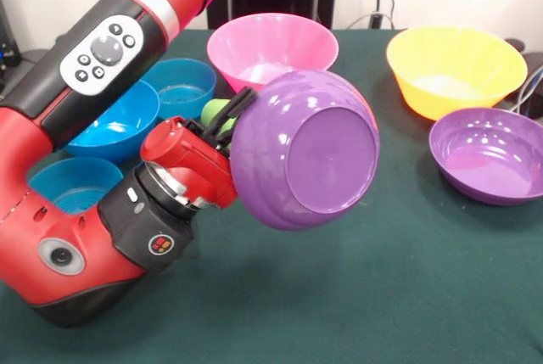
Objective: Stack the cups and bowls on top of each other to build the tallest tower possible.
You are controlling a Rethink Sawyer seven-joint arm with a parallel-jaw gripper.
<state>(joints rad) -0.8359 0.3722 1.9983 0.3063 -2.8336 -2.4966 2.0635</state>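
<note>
My gripper (240,112) is shut on the rim of a wide purple bowl (305,152) and holds it above the table. The bowl is tipped on its side with its base toward the camera. A second purple bowl (488,154) stands upright at the right. A large pink bowl (270,46) stands at the back middle and a large yellow bowl (456,67) at the back right. A large blue bowl (114,122) and two small blue bowls (180,86) (75,184) stand at the left, partly behind my arm. A small green thing (213,111) peeks out behind the gripper. The orange cup is out of view.
My red and black arm (76,126) crosses the left side of the picture, low over the green table cloth (382,296). Cables lie at the back right past the yellow bowl.
</note>
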